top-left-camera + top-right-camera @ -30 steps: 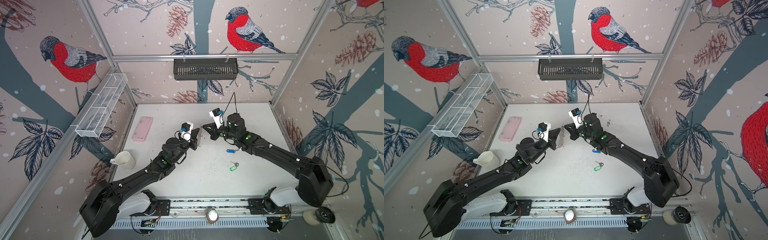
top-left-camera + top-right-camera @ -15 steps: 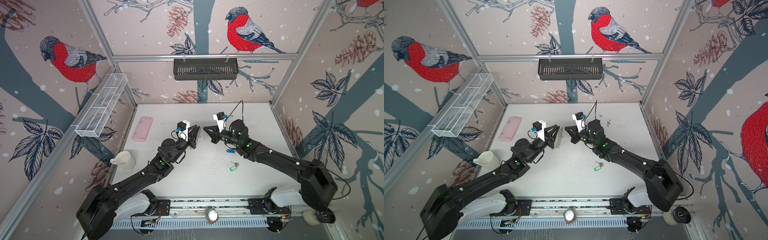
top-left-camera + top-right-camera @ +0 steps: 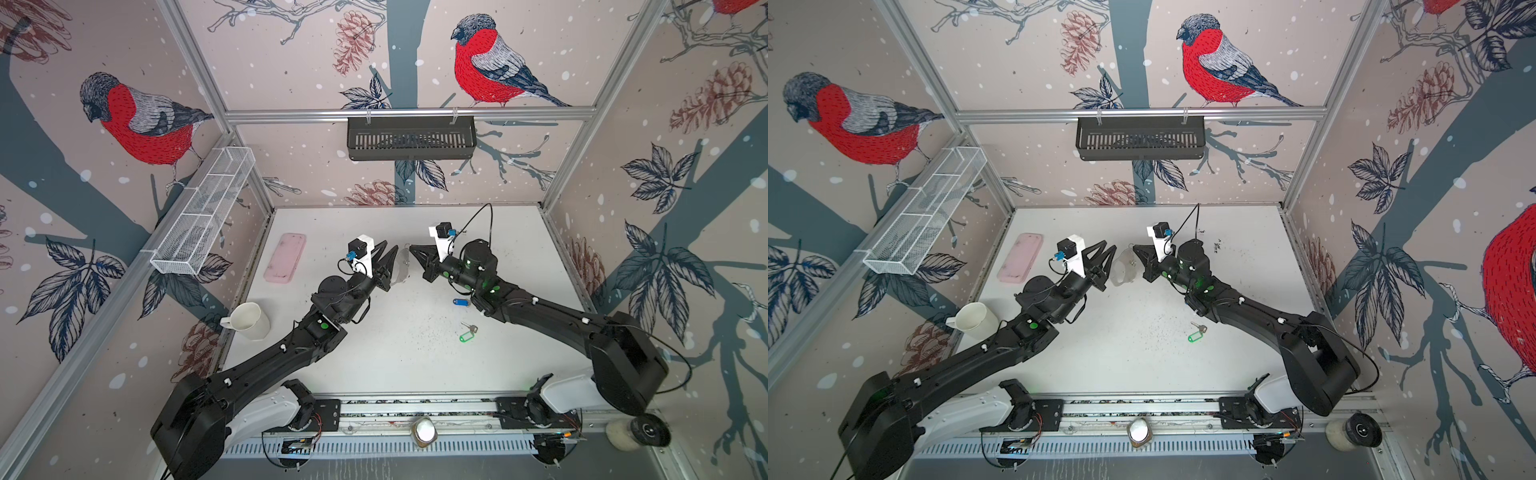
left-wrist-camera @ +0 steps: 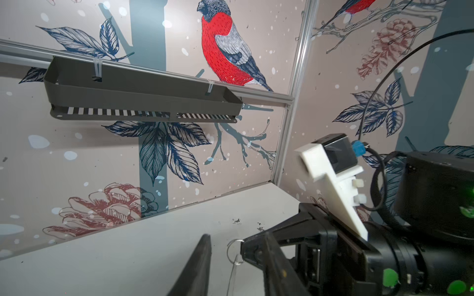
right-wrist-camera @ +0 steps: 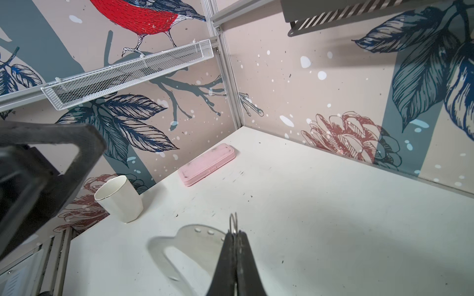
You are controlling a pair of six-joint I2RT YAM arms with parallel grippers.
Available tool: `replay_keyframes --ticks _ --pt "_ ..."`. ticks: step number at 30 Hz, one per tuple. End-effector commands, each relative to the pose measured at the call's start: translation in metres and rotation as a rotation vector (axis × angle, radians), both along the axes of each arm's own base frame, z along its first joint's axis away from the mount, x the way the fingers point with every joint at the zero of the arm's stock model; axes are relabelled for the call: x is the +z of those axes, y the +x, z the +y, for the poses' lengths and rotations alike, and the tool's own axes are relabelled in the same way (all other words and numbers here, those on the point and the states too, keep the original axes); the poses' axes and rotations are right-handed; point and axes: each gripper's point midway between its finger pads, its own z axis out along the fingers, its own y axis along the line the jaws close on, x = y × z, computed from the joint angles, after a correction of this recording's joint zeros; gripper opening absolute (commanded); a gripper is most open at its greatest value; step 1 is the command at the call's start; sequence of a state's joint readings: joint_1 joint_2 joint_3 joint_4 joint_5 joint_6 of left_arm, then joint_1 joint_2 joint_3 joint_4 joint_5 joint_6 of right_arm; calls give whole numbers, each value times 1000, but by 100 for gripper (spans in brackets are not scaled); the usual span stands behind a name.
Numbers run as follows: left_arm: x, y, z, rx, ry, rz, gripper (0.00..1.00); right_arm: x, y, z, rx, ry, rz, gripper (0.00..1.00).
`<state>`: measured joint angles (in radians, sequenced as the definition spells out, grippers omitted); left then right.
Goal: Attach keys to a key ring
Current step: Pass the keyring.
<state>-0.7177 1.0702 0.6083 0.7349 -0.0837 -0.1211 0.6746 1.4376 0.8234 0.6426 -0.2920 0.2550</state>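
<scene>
Right wrist | right fingers [image 5: 228, 258] grip key ring [image 5: 202, 244] by wire loop [image 5: 233, 221] | cutout end points away from them | left fingers [image 4: 201, 264] apart

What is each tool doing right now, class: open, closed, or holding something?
Left tool: open, gripping nothing.
Right tool: closed on the small wire loop of the key ring.
</scene>
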Motion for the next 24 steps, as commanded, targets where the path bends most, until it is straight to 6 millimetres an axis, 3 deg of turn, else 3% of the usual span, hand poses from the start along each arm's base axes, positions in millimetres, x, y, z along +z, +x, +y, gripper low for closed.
replay_keyframes --ticks 1,9,17,24 --pt "6 10 6 49 17 5 32 36 -7 -4 29 86 -173 0" --pt "18 17 12 -2 -20 29 25 54 -19 -12 75 153 -266 0" --pt "9 22 -17 -156 55 32 22 74 -25 -18 150 240 -313 0" --pt "12 28 -36 -276 64 26 18 87 -28 -29 228 316 -329 0"
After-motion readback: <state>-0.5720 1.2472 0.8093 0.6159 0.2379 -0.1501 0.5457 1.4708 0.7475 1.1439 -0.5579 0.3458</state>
